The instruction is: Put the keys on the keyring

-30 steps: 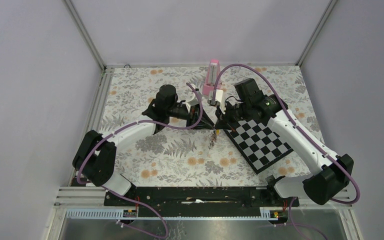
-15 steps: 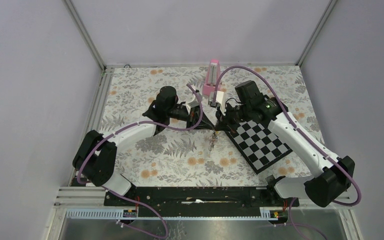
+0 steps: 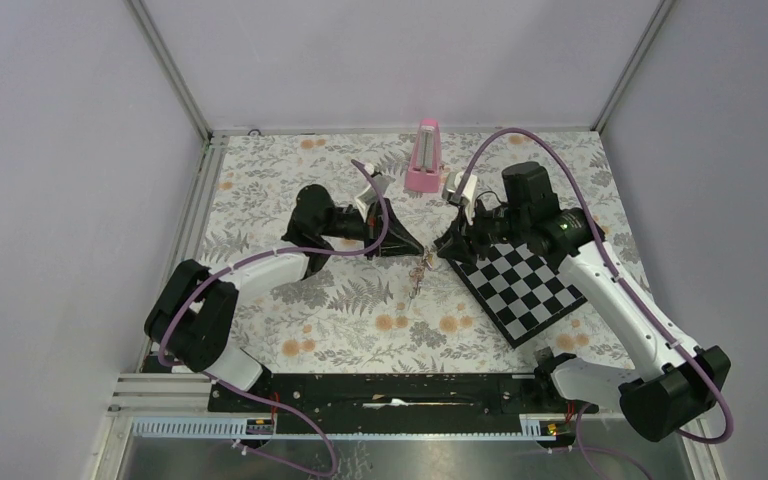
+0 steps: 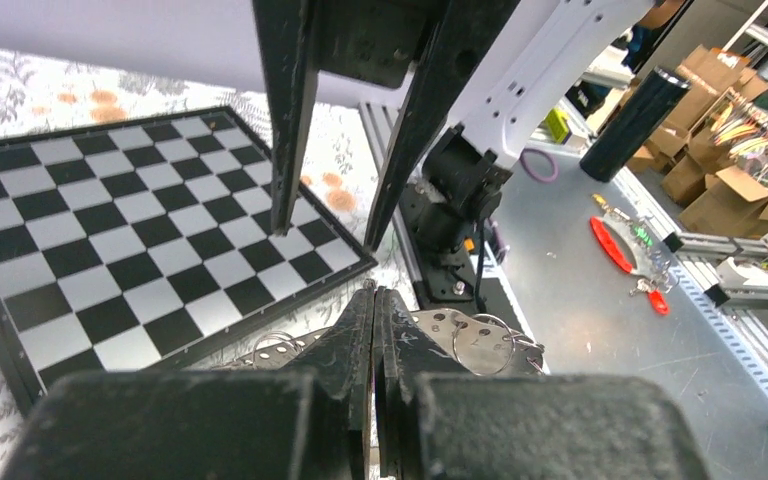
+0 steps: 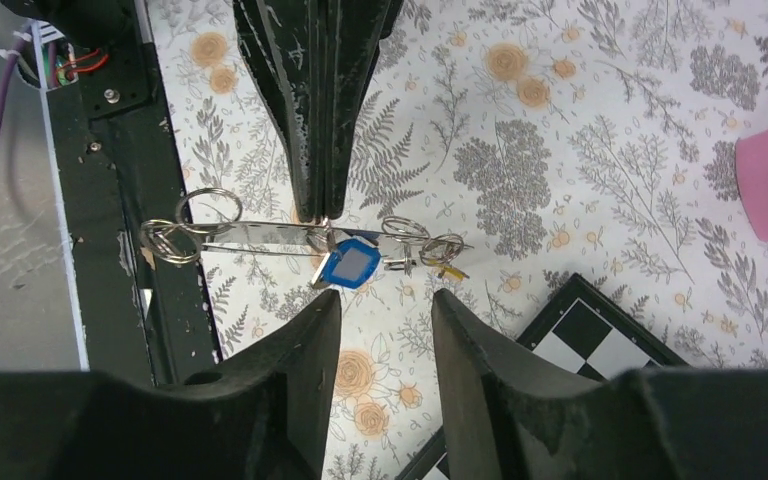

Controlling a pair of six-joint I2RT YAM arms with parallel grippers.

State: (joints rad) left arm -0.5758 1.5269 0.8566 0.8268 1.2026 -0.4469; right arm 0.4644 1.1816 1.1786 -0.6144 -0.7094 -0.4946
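Two arms on the floral desk (image 3: 340, 320), both reaching to the middle. The left claw (image 3: 403, 248) is pressed together, its tips pinching the keyring (image 5: 260, 237) by its flat silver strip, so the whole bunch hangs off it above the desk. From the right wrist I count at least four silver rings on that bunch: two at one end, two at the other. One blue key (image 5: 351, 264) sits in the middle of it, its head just beside the left claw's tips. Only a sliver of the yellow key (image 5: 455, 272) peeks out by the far rings. Whether either key is threaded on a ring, I cannot tell.

The right claw (image 5: 387, 297) is spread, nothing between its fingers, tips just short of the blue key and not touching it. One chessboard (image 3: 525, 285) lies beneath the right arm, a corner close to the bunch. Further back, one pink block (image 3: 425, 158) stands upright, well apart from both claws.
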